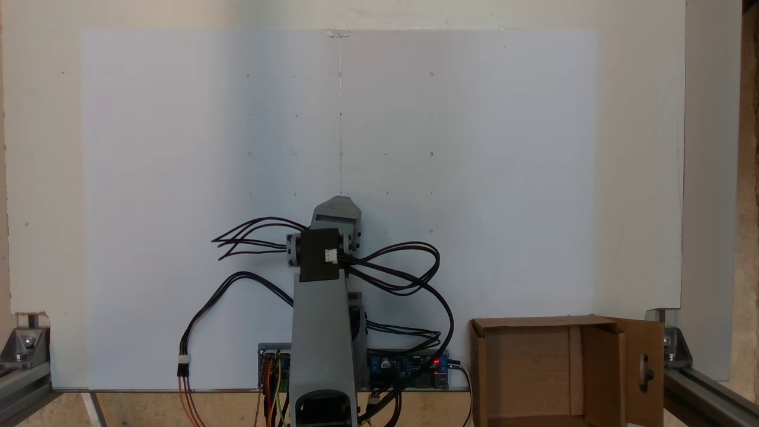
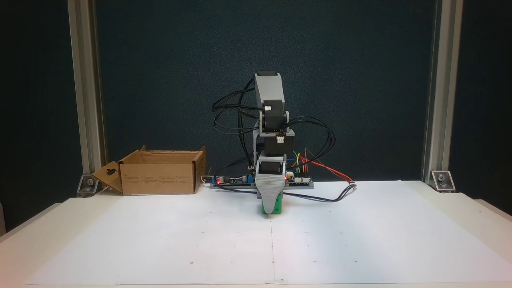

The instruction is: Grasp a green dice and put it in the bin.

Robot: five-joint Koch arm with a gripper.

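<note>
The hand points down at the middle of the surface, its grey front hiding the grip, so its state cannot be told; the dice sits at its tip; the bin stands well apart.

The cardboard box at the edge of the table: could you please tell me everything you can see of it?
The cardboard box is brown corrugated card with square walls, open at the top and, seen from above, apparently empty. One side flap hangs outward and has a keyhole-shaped cut-out. It sits upright on the table beside the white sheet's corner, near a metal frame post, apart from the arm; nothing touches it but the table.
</note>
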